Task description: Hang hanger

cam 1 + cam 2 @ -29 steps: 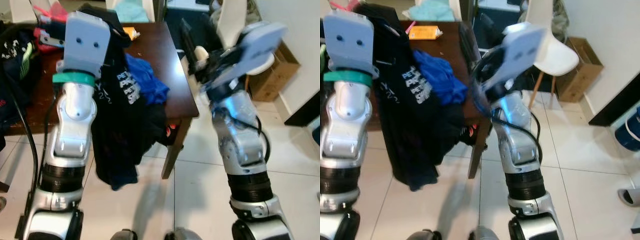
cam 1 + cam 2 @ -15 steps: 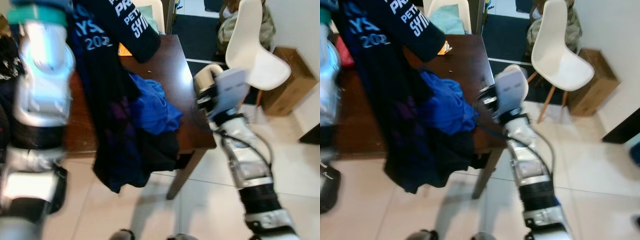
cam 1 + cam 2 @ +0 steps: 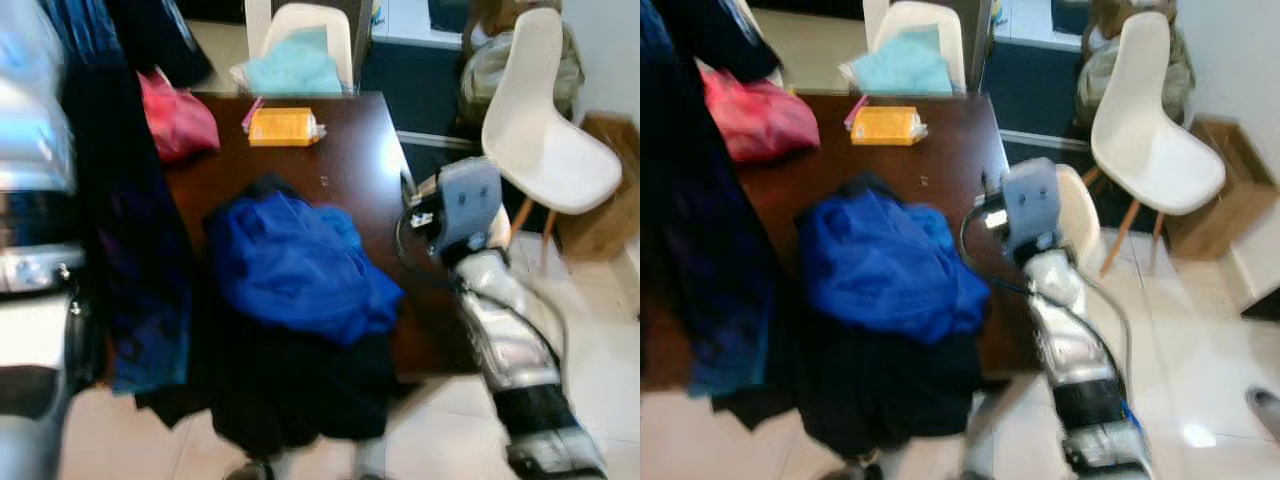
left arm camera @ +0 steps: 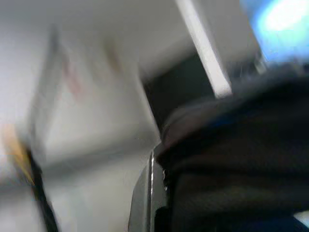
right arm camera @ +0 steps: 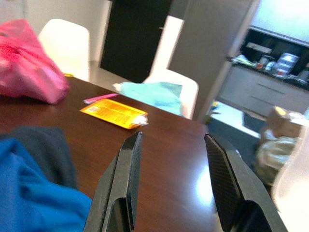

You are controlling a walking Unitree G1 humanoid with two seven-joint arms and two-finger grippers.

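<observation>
A dark navy shirt [image 3: 135, 250] hangs down beside my raised left arm [image 3: 35, 200]; no hanger can be made out on it. In the blurred left wrist view, dark fabric [image 4: 236, 169] lies close in front of the camera, with ceiling and wall behind. My right arm [image 3: 468, 205] reaches to the right edge of the dark wooden table [image 3: 350, 150]. In the right wrist view, my right gripper [image 5: 174, 140] is open above the tabletop [image 5: 164, 159], with nothing between its black fingers [image 5: 123, 183].
On the table lie a blue garment [image 3: 300, 270], a black one [image 3: 290, 390] draped over the near edge, a pink bag [image 3: 180, 125] and a yellow packet [image 3: 283, 127]. A white chair with teal cloth [image 3: 300, 60] stands behind; another white chair [image 3: 550, 130] and a cardboard box [image 3: 610, 190] stand right.
The view has shifted up over the table. My left arm has risen, lifting the dark shirt off the table. My right arm has dropped from in front of the camera to the table's edge.
</observation>
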